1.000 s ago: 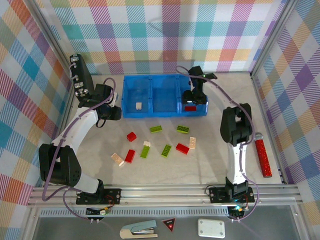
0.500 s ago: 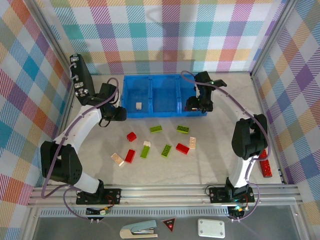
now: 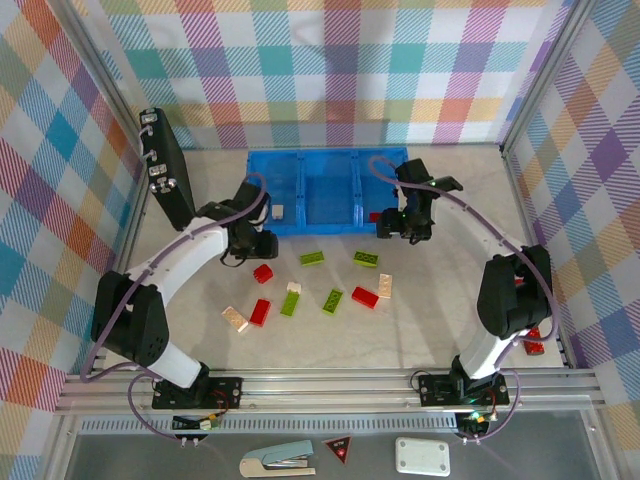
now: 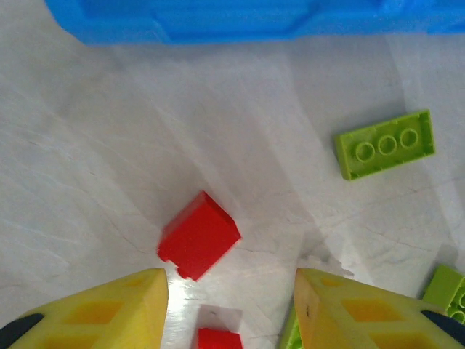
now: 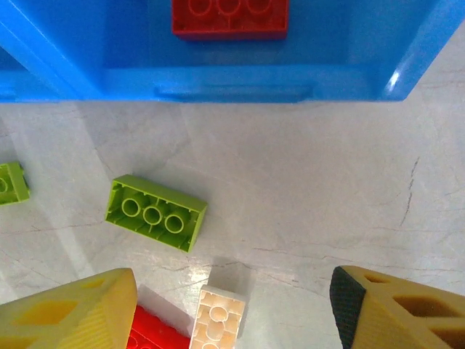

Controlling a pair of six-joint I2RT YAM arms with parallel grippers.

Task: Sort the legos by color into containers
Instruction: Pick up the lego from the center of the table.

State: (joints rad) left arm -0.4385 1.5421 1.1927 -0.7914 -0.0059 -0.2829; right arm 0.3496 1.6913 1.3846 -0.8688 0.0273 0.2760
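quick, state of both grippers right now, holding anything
left gripper: open, holding nothing.
right gripper: open, holding nothing.

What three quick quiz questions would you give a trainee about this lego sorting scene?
1. True or false: the sorted red brick lies in the right compartment of the blue tray.
2. What colour is the brick just ahead of the left end effector? A red, B lime green, C cream.
3. How many lime green bricks lie on the table?
Key: 1 true; 2 A, the loose red brick; 3 four.
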